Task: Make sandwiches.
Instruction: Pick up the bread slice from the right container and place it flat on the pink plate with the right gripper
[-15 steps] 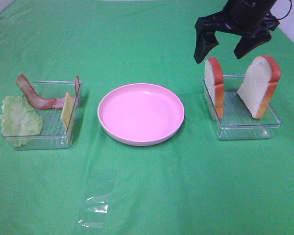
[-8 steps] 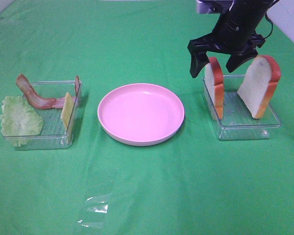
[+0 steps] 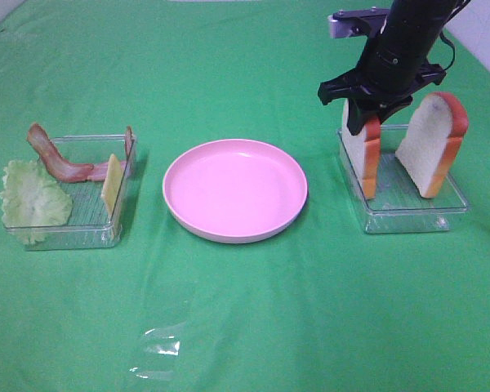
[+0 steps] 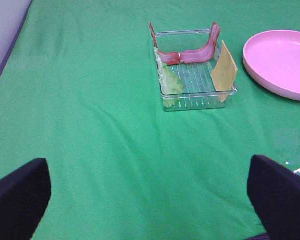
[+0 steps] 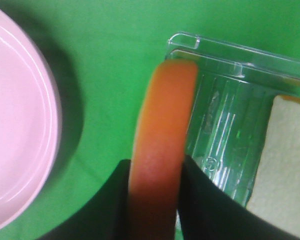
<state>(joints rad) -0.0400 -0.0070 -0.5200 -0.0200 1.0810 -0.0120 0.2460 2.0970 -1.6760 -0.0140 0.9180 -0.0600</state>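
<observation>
Two upright bread slices with orange-brown crust stand in a clear tray (image 3: 408, 200) at the right. My right gripper (image 3: 365, 116) is shut on the top of the left bread slice (image 3: 364, 159); in the right wrist view its fingers (image 5: 202, 202) press both sides of the crust (image 5: 162, 140). The other slice (image 3: 431, 145) leans at the tray's right side. Lettuce (image 3: 33, 196), bacon (image 3: 61, 166) and a cheese square (image 3: 112, 181) sit in the left tray (image 3: 82, 224). My left gripper (image 4: 150, 210) is open and empty, well short of that tray (image 4: 197, 97).
A round pink plate (image 3: 235, 189) lies between the two trays on the green cloth; it also shows in the left wrist view (image 4: 280, 60) and the right wrist view (image 5: 15, 125). A clear plastic scrap (image 3: 159, 347) lies at the front.
My right gripper came down from above the tray, moved over the left bread slice and closed on its top. The left tray's items have not moved.
</observation>
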